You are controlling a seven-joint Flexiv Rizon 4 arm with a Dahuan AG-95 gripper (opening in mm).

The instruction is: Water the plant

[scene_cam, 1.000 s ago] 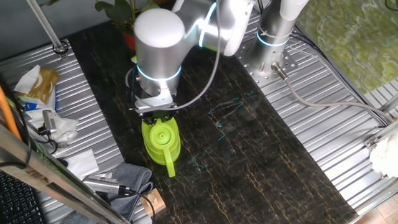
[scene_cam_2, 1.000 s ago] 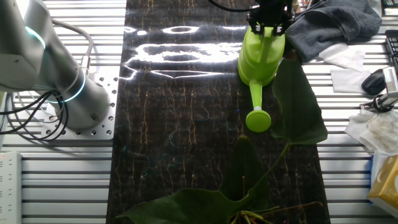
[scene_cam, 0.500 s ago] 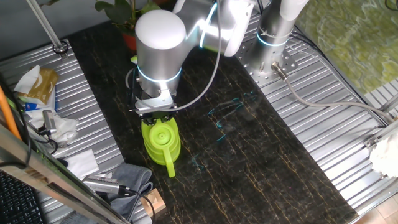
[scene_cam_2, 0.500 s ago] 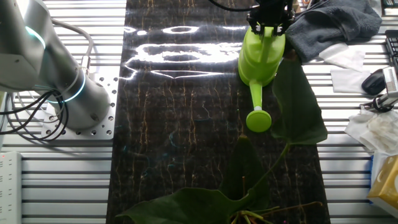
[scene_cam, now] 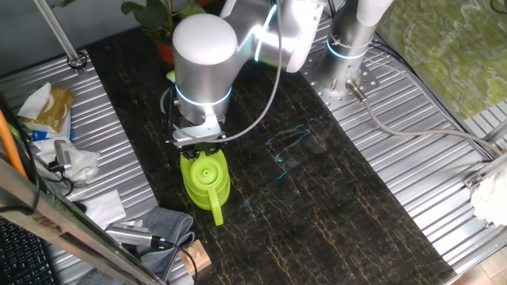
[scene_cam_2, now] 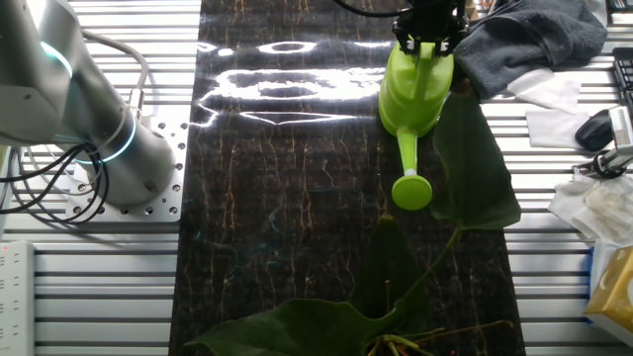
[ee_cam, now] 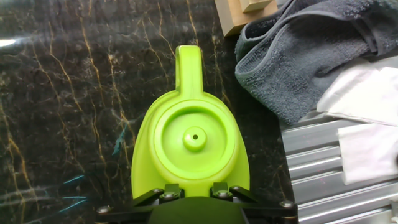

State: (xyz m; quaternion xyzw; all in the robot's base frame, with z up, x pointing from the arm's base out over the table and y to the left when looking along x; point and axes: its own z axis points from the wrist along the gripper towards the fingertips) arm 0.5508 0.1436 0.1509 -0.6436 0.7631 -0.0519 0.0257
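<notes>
A robot arm is reaching down over a lime-green watering can (scene_cam: 205, 180) that is standing upright on a dark marble-patterned table (scene_cam: 333, 198). The gripper (scene_cam: 198, 143) is sitting right at the top of the can, between the spout and the round lid. Whether its fingers are pinching the can or merely bracketing it cannot be told: in the hand view only the finger bases show against the can (ee_cam: 191, 149), and the tips are out of sight.

The can appears to be resting on the table, with its sprinkler spout (scene_cam_2: 409, 188) pointing toward the plant (scene_cam_2: 396, 297), whose broad dark leaves are filling the near edge of the other fixed view. From the first fixed view, the plant (scene_cam: 154, 17) is sitting at the far end of the table in a red-orange pot (scene_cam: 165, 52), well apart from the can and partly hidden behind the arm.

The step in hand looks like the pick-up of the can; no pouring is happening yet. The next move would call for a firm grip, a lift, a carry toward the pot, then a tilt that brings the spout over the soil without brushing the overhanging leaf (scene_cam_2: 475, 168) beside the can. A grey cloth (ee_cam: 311, 56) is lying just to the can's right in the hand view.
</notes>
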